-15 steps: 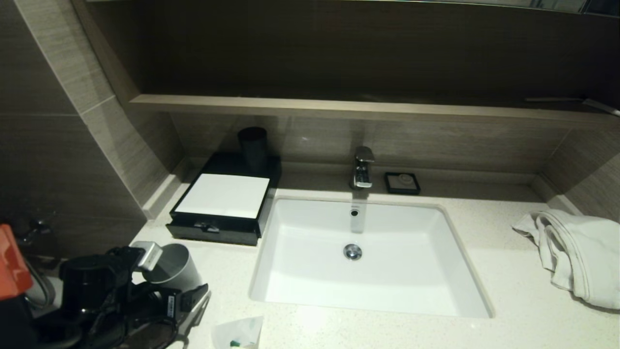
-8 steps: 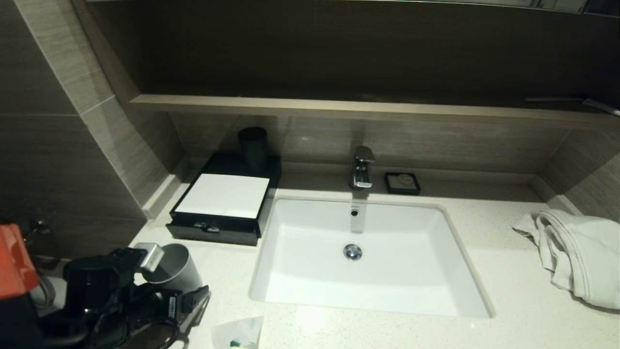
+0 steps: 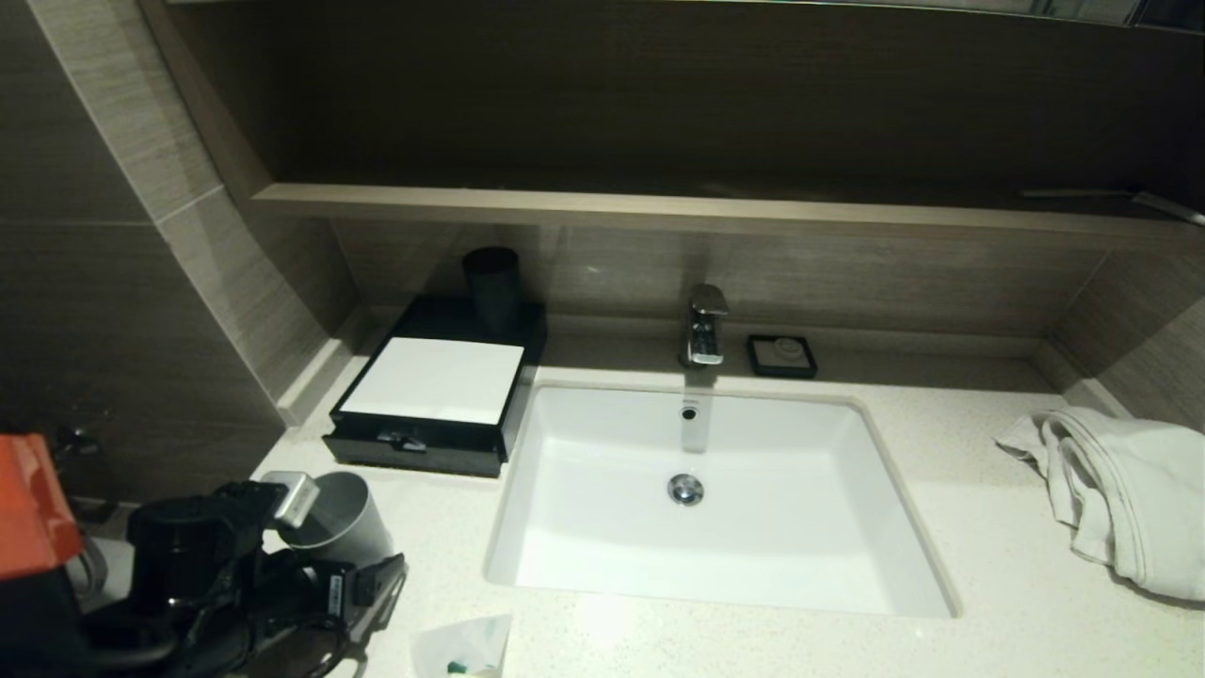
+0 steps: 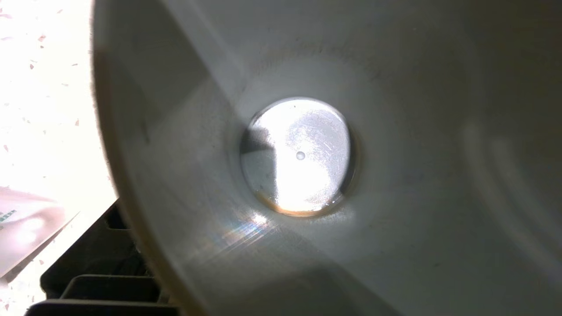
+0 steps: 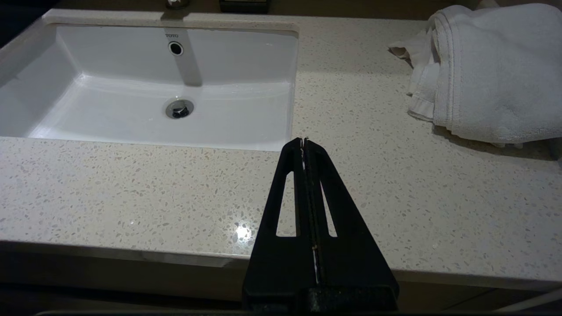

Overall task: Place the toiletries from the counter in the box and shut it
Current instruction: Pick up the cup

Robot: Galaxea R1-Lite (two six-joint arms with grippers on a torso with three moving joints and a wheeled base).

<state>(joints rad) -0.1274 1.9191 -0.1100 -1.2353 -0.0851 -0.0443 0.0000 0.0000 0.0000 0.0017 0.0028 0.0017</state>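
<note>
One translucent-white sachet [image 3: 466, 648] with a green item lies on the speckled counter [image 3: 998, 584] at the front edge, left of the sink; its corner also shows in the left wrist view [image 4: 22, 228]. The black box [image 3: 428, 386] with a white top stands at the back left, its drawer handle [image 3: 400, 440] facing me. My left gripper [image 3: 353, 560] is shut on the rim of the tilted grey cup [image 3: 339, 523] in front of the box; the left wrist view looks into the cup [image 4: 307, 153]. My right gripper [image 5: 303, 141] is shut and empty above the counter's front, right of the sink.
The white sink [image 3: 753, 537] fills the counter's middle, with a faucet [image 3: 705, 325] and a black soap dish [image 3: 782, 356] behind it. A white towel [image 3: 1120, 499] lies at the right. A black cup [image 3: 491, 282] stands on the box's rear. A wooden shelf [image 3: 659, 209] overhangs.
My left arm has shifted slightly at the lower left; the grey cup stays tilted in nearly the same place. Nothing else has moved.
</note>
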